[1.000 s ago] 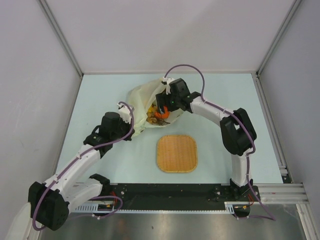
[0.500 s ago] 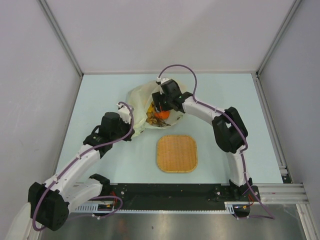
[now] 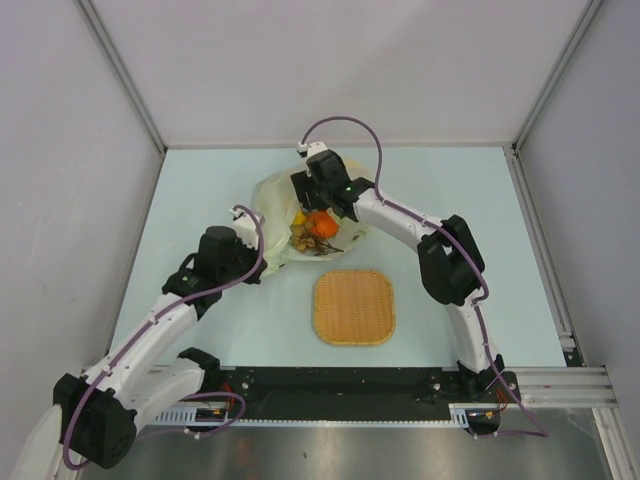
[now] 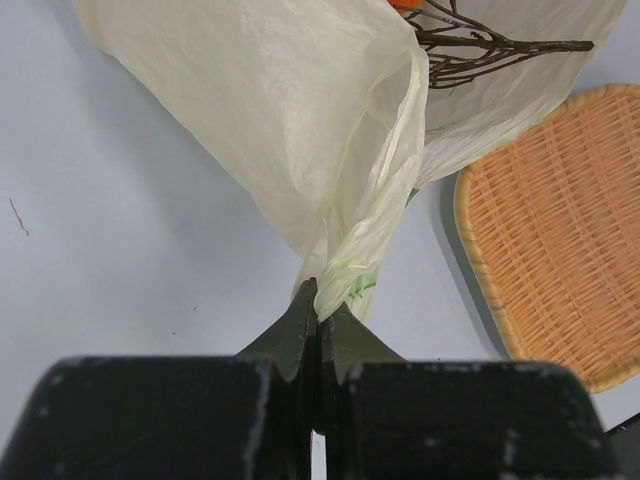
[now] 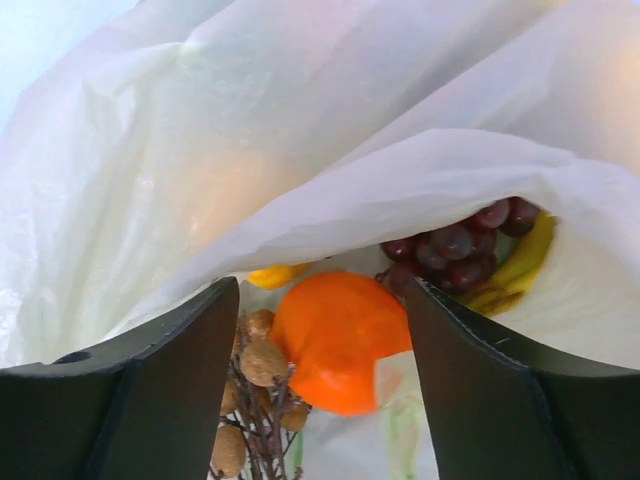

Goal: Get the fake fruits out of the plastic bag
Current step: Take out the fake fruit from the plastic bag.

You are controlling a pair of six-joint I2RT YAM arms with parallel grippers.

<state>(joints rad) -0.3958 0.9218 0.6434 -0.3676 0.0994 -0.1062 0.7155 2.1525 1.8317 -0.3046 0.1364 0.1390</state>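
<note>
Just off the far-left corner of the woven mat (image 3: 354, 307), the left gripper (image 4: 318, 306) is clenched on a twisted end of the plastic bag (image 4: 300, 120), its jaws fully together with the pale film pinched between them. The bag lies just beyond the mat's far edge and bulges away from the mat, with its mouth turned towards the mat. The fake fruits sit in that mouth, all still on or under the film: a brown nut cluster (image 5: 255, 375) on twigs leftmost; a yellow fruit (image 5: 275, 275) behind it; the orange (image 5: 335, 345) in the middle; then dark grapes (image 5: 455, 250) and a banana bunch (image 5: 520, 262) tucked under the upper film. The right gripper (image 5: 320, 300) hangs over the bag on the side away from the mat. It is released, its jaws partly open with the orange framed between them and a gap showing at the orange's left flank, so it appears to grasp nothing. The coming move turns on one relation: the orange lies on the mat side of the right gripper, straight ahead along its fingers. Being round, it offers no long axis to align with. The right arm is plainly the nearer, and the left looks committed to anchoring the bag.
</note>
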